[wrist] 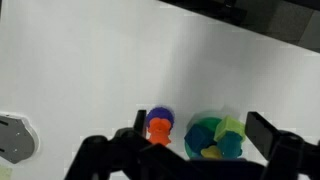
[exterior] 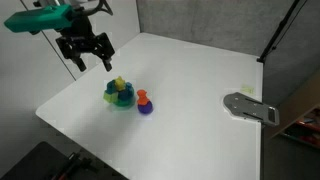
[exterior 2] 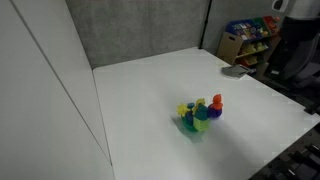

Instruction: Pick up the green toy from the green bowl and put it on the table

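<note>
so at this point the gripper (exterior: 92, 60) was hanging in the air off to one side of the green bowl (exterior: 123, 104), jaws spread wide with nothing between them, so by my read the grab hadn't started. the green toy (wrist: 206, 134) was sitting in the bowl, crammed in with some yellow pieces (wrist: 231, 129), and the orange and purple toy (wrist: 158, 126) stood on the table (exterior: 190, 70) just beside the bowl. my plan for the step: centre over the bowl first, line the fingers up so they straddle only the teal lump and not the yellow bits, then come straight down, since a sloppy approach would probably clip the orange one or drag the bowl along. the toy looked tiny and lumpy, nearly the same teal as the bowl, so it was hard to tell where one ended and the other began. the grey plate (exterior: 250, 107) was well apart, no worry there.
</note>
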Action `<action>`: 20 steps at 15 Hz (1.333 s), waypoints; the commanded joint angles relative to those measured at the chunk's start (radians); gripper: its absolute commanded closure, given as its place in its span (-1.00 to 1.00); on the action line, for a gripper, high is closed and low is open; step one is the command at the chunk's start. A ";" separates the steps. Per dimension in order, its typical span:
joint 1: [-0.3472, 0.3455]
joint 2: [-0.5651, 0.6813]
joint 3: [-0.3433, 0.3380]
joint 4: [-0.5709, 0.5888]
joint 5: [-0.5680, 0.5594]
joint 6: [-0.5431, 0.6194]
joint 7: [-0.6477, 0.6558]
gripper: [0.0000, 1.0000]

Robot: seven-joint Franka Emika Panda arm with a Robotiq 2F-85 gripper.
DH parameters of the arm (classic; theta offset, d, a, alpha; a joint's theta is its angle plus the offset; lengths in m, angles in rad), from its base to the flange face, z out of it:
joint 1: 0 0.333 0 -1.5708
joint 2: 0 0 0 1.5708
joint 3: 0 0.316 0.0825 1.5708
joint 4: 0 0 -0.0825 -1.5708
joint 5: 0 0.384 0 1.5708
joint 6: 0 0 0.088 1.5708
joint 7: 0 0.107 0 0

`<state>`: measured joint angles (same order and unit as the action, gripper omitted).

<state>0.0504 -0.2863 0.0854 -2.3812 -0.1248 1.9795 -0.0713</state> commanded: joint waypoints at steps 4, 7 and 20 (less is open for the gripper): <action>0.008 0.000 -0.007 0.002 -0.002 -0.002 0.002 -1.00; 0.012 0.021 -0.004 0.019 0.006 0.008 0.009 -1.00; 0.057 0.198 0.040 0.103 0.057 0.212 0.190 -1.00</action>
<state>0.1017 -0.1434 0.1211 -2.3111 -0.1084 2.1456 0.0751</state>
